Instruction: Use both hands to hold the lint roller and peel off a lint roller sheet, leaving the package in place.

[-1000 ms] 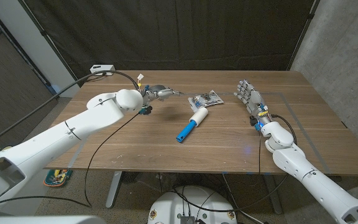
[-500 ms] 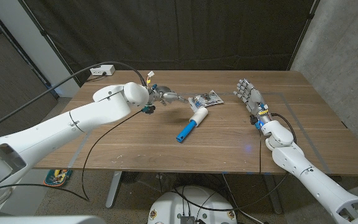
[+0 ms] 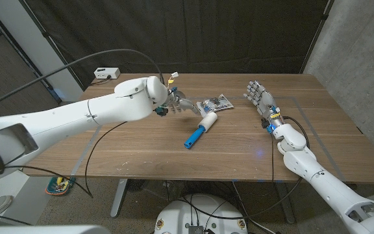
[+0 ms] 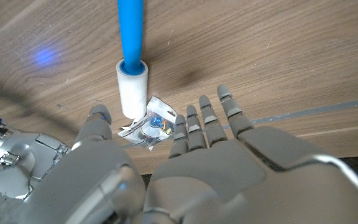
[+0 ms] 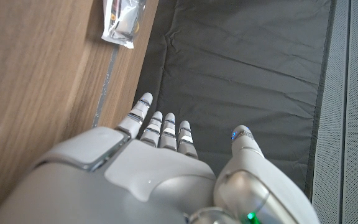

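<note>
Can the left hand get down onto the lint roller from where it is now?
Probably yes. The left hand is open, holds nothing, and hovers close to the white end of the lint roller. Bare table lies around the roller. The package lies right beside that end, so the fingers could brush it.

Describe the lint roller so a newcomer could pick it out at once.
Look to the middle of the wooden table, between the two robot arms. The lint roller lies there on its side, just in front of a small printed package. Its bright blue handle and white sheet roll set it apart from the flat, crinkled package.
</note>
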`<state>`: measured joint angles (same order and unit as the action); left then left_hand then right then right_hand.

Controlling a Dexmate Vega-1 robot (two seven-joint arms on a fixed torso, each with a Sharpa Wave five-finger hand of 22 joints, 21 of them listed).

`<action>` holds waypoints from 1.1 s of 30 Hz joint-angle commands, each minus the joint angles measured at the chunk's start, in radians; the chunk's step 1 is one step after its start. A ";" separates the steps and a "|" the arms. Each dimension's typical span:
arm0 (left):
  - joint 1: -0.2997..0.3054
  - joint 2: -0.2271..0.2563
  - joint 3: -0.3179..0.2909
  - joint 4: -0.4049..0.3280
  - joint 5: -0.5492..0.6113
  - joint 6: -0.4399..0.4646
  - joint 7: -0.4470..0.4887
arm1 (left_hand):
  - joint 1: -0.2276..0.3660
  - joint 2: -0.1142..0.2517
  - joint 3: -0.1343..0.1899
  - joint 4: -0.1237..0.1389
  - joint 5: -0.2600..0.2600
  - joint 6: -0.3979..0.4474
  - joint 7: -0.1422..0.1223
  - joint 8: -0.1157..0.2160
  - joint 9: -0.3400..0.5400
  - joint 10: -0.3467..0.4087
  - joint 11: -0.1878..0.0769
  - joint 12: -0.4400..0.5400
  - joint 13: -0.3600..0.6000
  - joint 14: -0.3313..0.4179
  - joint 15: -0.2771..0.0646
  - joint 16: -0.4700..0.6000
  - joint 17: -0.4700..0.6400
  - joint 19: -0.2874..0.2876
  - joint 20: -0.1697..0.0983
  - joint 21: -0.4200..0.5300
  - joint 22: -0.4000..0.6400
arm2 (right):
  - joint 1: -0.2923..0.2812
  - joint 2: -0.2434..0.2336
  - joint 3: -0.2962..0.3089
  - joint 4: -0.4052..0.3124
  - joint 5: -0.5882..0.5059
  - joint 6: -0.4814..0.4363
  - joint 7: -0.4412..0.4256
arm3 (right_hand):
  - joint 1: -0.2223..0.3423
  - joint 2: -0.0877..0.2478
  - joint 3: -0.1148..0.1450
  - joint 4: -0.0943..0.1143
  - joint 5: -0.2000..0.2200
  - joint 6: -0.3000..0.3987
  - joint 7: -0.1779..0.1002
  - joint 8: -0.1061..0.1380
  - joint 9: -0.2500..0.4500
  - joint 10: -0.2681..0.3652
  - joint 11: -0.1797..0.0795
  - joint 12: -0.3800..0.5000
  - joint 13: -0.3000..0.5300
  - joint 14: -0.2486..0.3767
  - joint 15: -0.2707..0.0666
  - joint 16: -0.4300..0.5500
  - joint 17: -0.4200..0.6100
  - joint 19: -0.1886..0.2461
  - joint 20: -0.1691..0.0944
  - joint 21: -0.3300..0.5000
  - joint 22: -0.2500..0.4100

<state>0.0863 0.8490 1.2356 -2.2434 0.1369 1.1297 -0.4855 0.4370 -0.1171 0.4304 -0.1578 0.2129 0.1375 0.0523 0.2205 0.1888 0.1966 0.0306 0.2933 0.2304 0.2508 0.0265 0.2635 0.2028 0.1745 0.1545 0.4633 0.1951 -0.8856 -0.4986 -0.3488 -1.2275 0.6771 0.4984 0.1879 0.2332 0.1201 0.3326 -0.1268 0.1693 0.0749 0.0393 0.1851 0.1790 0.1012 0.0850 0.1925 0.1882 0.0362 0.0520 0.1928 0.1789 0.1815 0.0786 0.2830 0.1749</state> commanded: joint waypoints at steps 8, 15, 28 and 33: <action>-0.440 -0.179 0.467 0.049 -0.029 0.266 -0.117 | 0.028 0.005 -0.007 0.009 0.011 0.063 0.023 0.016 0.003 0.059 -0.006 0.025 0.010 0.056 -0.017 0.020 0.007 0.076 0.012 0.026 -0.001 | 0.096 0.055 -0.008 0.183 0.031 0.043 0.107 | 0.007 -0.004 -0.002 0.000 0.007 0.012 -0.001 0.006 0.005 0.013 -0.001 0.005 0.005 0.006 0.007 0.004 0.005 0.012 0.000 -0.005 0.001; -0.541 -0.275 0.575 0.117 -0.108 0.266 -0.108 | 0.056 0.022 -0.002 0.007 0.009 0.097 0.019 0.022 0.004 0.096 -0.010 0.038 0.015 0.094 -0.030 0.031 0.006 0.119 0.011 0.036 -0.002 | 0.114 0.065 -0.004 0.223 0.039 0.055 0.132 | 0.007 -0.004 -0.003 0.000 0.007 0.012 -0.001 0.006 0.005 0.013 0.000 0.005 0.005 0.007 0.008 0.004 0.005 0.013 0.001 -0.007 0.001; -0.778 -0.535 0.800 0.283 -0.847 0.266 0.482 | 0.068 0.033 -0.005 0.013 -0.002 0.134 0.016 0.026 0.006 0.131 -0.014 0.048 0.021 0.140 -0.040 0.043 0.006 0.182 0.010 0.053 -0.003 | 0.156 0.085 -0.002 0.299 0.043 0.074 0.170 | 0.006 -0.005 -0.004 0.000 0.007 0.013 -0.001 0.006 0.005 0.019 0.001 0.007 0.005 0.011 0.006 0.005 0.005 0.018 0.000 -0.010 0.001; -0.723 -0.508 0.762 0.299 -0.847 0.236 0.513 | 0.057 0.033 -0.012 0.021 -0.009 0.153 0.009 0.027 0.006 0.146 -0.019 0.052 0.024 0.165 -0.050 0.048 0.006 0.227 0.011 0.066 -0.004 | 0.172 0.093 -0.002 0.329 0.043 0.083 0.186 | 0.005 -0.006 -0.005 0.000 0.007 0.013 -0.001 0.006 0.005 0.019 0.002 0.007 0.005 0.012 0.006 0.005 0.005 0.019 0.000 -0.011 0.001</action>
<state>-0.5837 0.4281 1.9320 -2.0337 -0.2364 1.3905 -0.3390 0.4971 -0.0851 0.4186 -0.1460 0.2076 0.2762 0.0613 0.2408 0.1936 0.3310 0.0139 0.3405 0.2489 0.3990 -0.0213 0.3042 0.2071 0.3749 0.1628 0.5156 0.1903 -0.7492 -0.4231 -0.3520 -0.9644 0.7169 0.5643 0.3408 0.2332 0.1201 0.3326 -0.1268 0.1692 0.0749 0.0393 0.1851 0.1790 0.1120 0.0853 0.1964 0.1882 0.0417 0.0574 0.1928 0.1789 0.1905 0.0767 0.2767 0.1746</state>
